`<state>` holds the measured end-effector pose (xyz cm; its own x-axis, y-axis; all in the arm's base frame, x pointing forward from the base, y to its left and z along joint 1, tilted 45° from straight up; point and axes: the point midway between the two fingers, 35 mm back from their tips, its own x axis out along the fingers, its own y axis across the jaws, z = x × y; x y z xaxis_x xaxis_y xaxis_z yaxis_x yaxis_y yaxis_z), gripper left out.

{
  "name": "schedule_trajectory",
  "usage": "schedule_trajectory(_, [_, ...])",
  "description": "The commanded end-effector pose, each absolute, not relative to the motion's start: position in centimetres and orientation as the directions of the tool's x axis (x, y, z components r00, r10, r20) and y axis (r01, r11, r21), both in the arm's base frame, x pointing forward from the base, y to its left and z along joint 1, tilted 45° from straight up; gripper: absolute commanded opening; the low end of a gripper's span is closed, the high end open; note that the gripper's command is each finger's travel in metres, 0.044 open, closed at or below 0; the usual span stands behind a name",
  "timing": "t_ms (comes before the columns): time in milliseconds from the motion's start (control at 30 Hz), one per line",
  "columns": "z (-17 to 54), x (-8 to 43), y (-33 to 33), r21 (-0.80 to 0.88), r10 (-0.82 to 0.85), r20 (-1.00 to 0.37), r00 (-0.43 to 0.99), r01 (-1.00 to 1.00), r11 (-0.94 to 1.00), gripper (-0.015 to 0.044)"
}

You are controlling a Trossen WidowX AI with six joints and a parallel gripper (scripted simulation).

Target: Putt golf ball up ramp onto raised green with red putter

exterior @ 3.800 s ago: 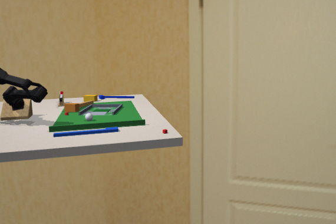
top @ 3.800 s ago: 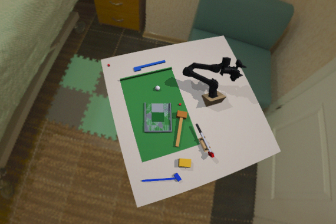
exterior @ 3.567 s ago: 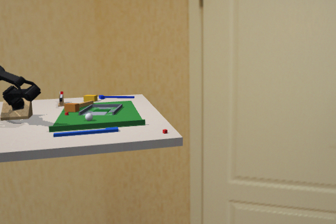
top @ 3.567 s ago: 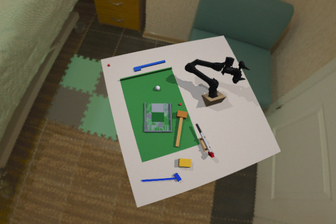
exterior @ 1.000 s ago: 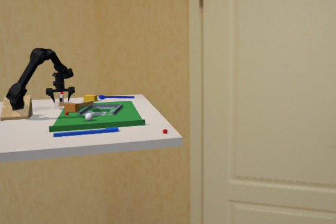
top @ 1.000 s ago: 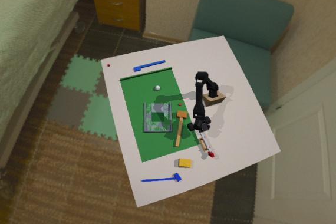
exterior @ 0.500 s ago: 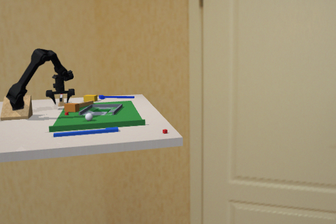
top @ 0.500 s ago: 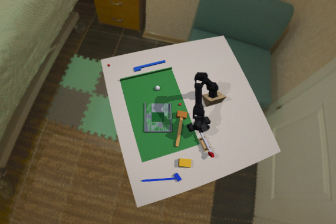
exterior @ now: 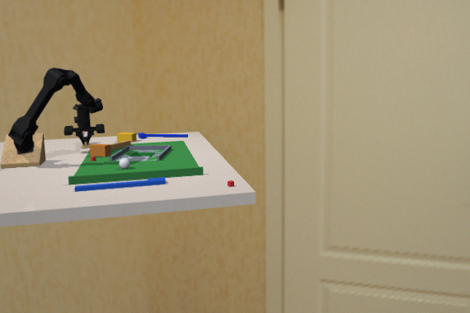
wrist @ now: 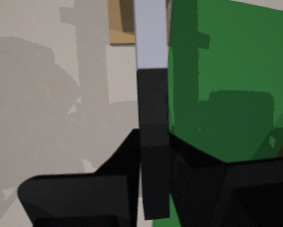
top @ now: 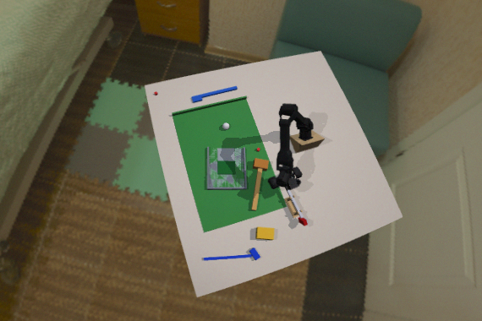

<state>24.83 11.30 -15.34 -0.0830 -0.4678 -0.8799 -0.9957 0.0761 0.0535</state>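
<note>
The red putter, with its red head (top: pixel 303 221), pale shaft (top: pixel 297 203) (wrist: pixel 151 35) and black grip (wrist: pixel 153 100), rests over a small wooden stand (top: pixel 291 207) (wrist: pixel 117 39). My gripper (exterior: pixel 85 144) (wrist: pixel 146 133) points down and is shut on the black grip, one finger on each side. The white golf ball (top: pixel 226 126) (exterior: pixel 124 163) lies on the green mat (top: pixel 186 138) (exterior: pixel 181 151). The ramp with its raised green (top: pixel 226 167) has grey side walls (top: pixel 245 168) (exterior: pixel 166 152) and stands mid-mat.
A wooden mallet (top: pixel 257 189) with an orange head lies between the ramp and my arm. A yellow block (top: pixel 265 233) (exterior: pixel 126 137) and a blue putter (top: pixel 228 258) (exterior: pixel 165 136) lie beyond the mat. A blue bar (top: pixel 217 92) (exterior: pixel 119 184) and small red cubes (top: pixel 156 93) (exterior: pixel 231 184) also lie about.
</note>
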Motion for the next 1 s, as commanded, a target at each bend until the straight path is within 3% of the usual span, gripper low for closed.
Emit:
schedule_trajectory(0, [-15.3, 24.9, 11.3, 0.052, -0.467, -0.880, -0.082, -0.996, 0.076, 0.0006])
schedule_trajectory(633, [-8.2, 25.7, 18.2, 0.055, -0.464, -0.882, -0.084, -0.996, 0.076, 0.0000])
schedule_trajectory(967, [-5.6, 27.4, 15.6, -0.033, -0.480, -0.875, -0.067, -0.980, 0.198, 0.0000])
